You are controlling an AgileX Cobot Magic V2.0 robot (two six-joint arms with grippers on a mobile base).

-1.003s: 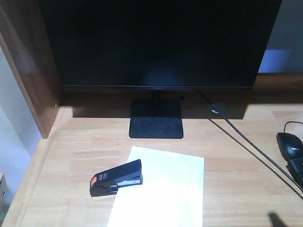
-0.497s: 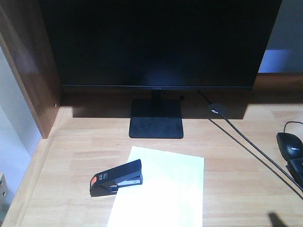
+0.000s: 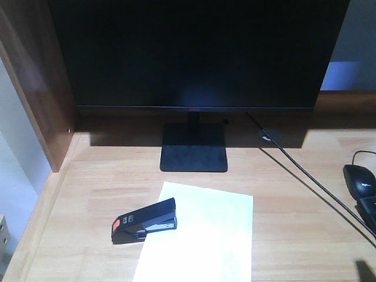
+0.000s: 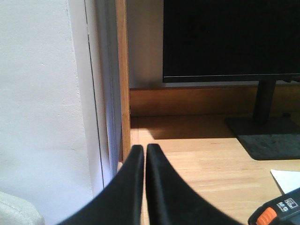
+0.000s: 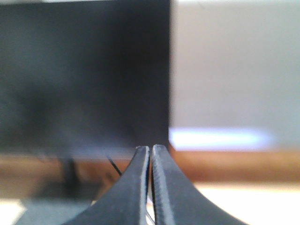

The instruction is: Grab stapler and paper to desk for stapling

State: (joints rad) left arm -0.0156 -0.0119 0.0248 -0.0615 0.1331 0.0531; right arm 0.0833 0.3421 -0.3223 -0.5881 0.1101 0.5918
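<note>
The black stapler with its orange-red patch lies on the light wooden desk, its front end resting on the left edge of the white paper. The paper lies flat in front of the monitor stand. In the left wrist view my left gripper is shut and holds nothing, near the desk's left edge; the stapler's orange end and a paper corner show at the lower right. My right gripper is shut too, with nothing in it, facing the blurred monitor.
A large black monitor on a square stand fills the back of the desk. A dark wooden side panel bounds the left. A black cable runs diagonally to the right, beside a black mouse.
A dark shape at the bottom right edge of the front view has shifted to the right. Stapler and paper have not moved.
</note>
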